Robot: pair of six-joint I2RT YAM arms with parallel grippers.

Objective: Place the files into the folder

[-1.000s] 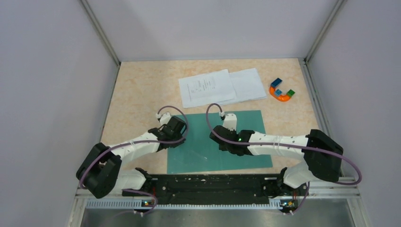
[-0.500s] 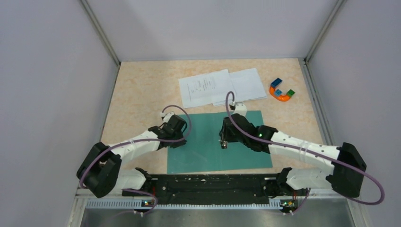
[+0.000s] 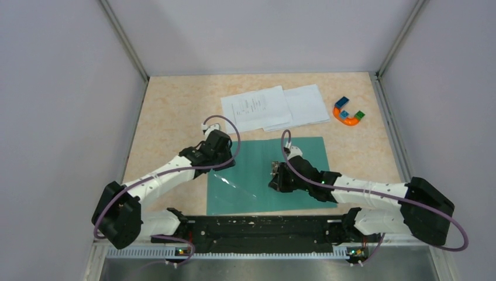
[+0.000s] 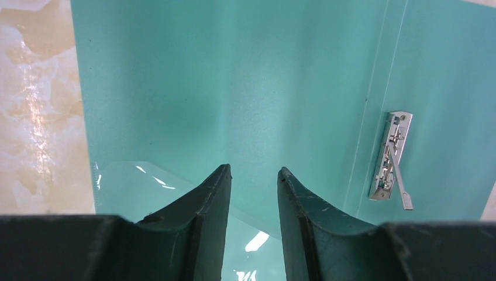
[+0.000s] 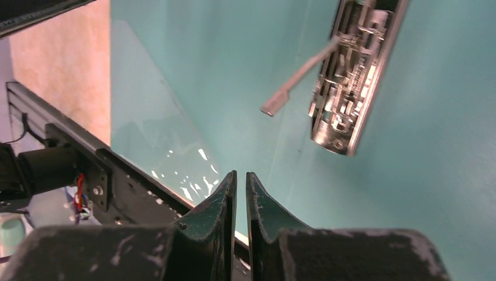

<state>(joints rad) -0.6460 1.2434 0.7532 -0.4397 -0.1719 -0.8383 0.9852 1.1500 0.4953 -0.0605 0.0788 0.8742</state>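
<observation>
The teal folder [image 3: 304, 155] lies open and flat on the table in front of both arms. Its metal clip [image 5: 351, 76] sits at the spine with its lever [image 5: 298, 76] raised; the left wrist view shows the clip [image 4: 392, 158] too. Two white files [image 3: 257, 108] overlap behind the folder, the left one printed. My left gripper [image 4: 254, 170] hovers open over the folder's left half with nothing between its fingers. My right gripper [image 5: 241, 173] is shut and empty, just near of the clip.
A clear plastic flap [image 3: 234, 186] lies over the folder's near left corner. A multicoloured horseshoe toy [image 3: 348, 111] sits at the back right. The black base rail [image 3: 257, 228] runs along the near edge. Grey walls enclose the table.
My right gripper opened, then shut, and drew back toward the near side of the clip. My left gripper rose over the folder's left half and opened.
</observation>
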